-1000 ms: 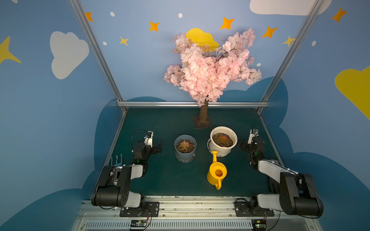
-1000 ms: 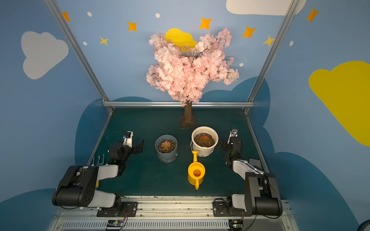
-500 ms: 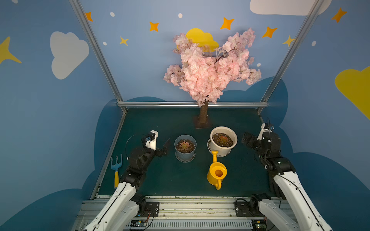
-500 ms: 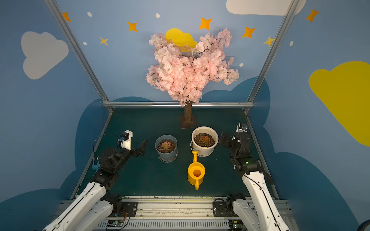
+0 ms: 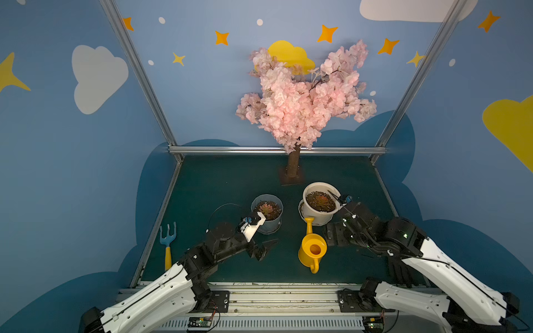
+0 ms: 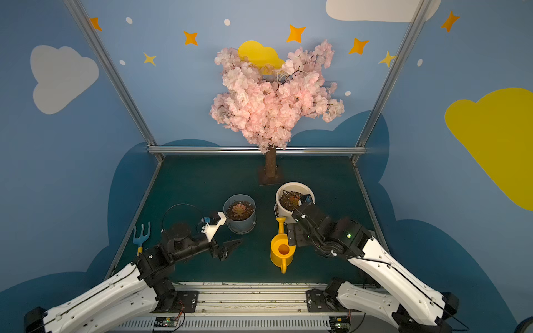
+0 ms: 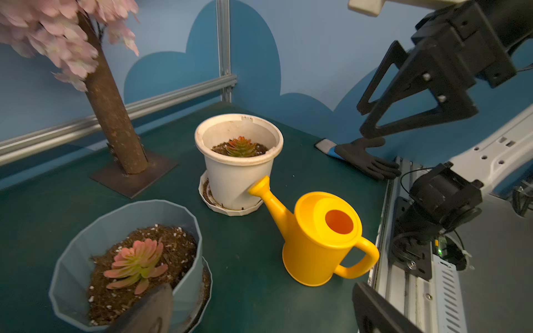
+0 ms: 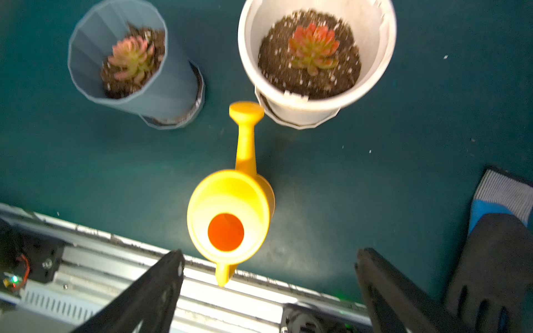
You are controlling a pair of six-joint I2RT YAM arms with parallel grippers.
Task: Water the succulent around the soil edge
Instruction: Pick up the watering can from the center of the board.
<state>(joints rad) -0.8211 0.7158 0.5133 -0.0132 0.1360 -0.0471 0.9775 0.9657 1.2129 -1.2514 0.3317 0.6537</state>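
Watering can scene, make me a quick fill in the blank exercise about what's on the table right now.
1. The watering can is coloured ____.
2. The pot nearest its spout is ____.
3. The right gripper has its jaws ____.
4. The grey-blue pot holds soil and one ____.
Missing words: yellow, white, open, succulent.

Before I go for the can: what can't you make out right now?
Watering can: only an orange interior shows through its hole; water level unreadable.
White pot soil: right arm covers part in a top view; right wrist view blurred.
Glove: cut off by the right wrist view's edge.
Rake handle: lower end behind left arm in a top view.
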